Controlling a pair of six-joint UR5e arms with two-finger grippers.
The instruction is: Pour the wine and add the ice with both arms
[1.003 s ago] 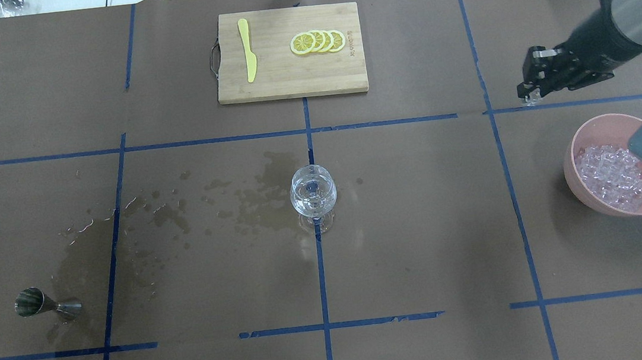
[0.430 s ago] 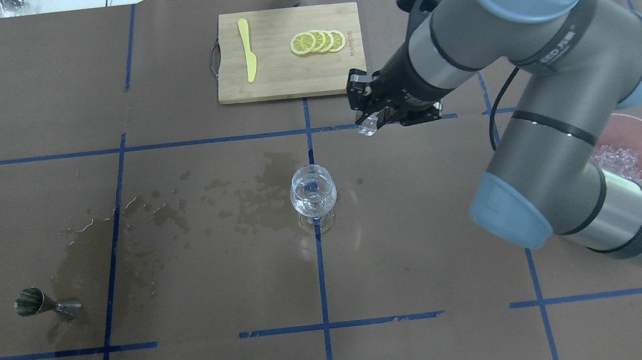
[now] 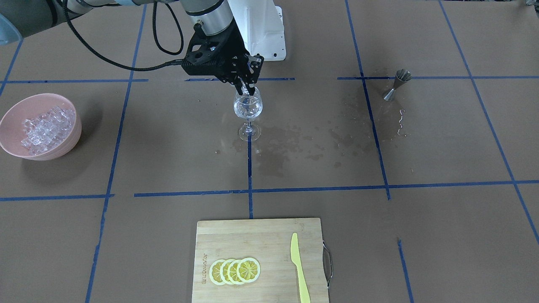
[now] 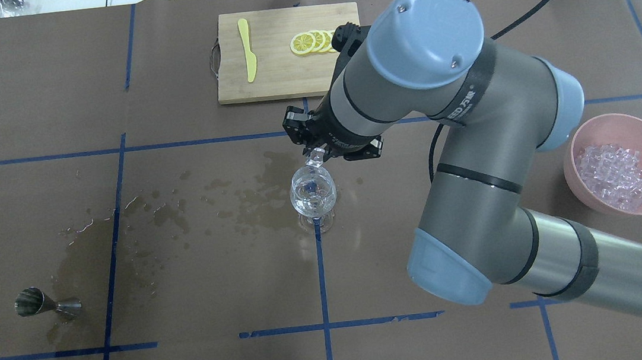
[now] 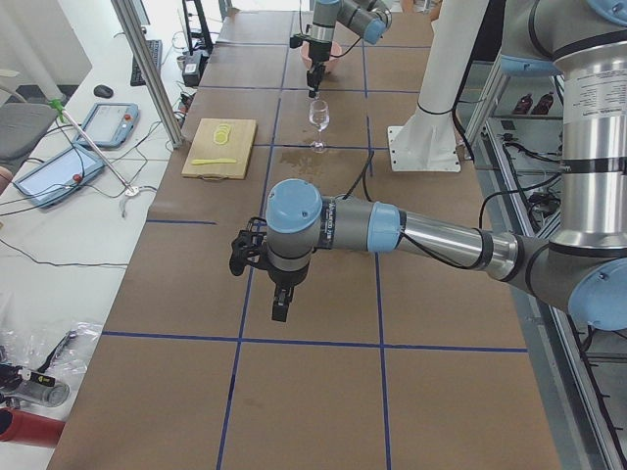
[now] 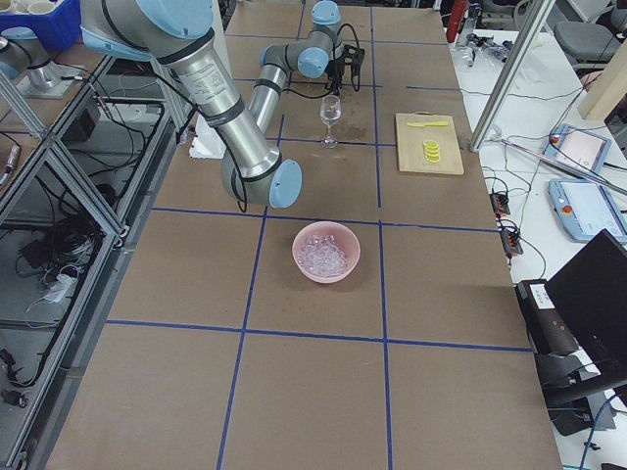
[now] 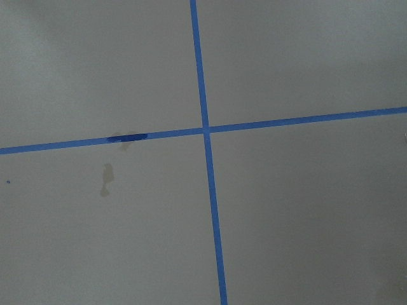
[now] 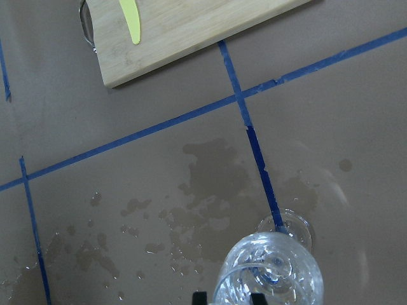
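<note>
Our right claw is pinched narrow on one ice cube, hovering just over the wine glass. The glass is pretty much straight below, so we reckon it's a drop-in. Left arm is well apart.

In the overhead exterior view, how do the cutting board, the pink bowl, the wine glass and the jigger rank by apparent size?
1. cutting board
2. pink bowl
3. wine glass
4. jigger
The last two look close in size, so their order is less sure.

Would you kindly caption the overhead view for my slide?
Right gripper holds an ice cube just above the wine glass rim.
</note>
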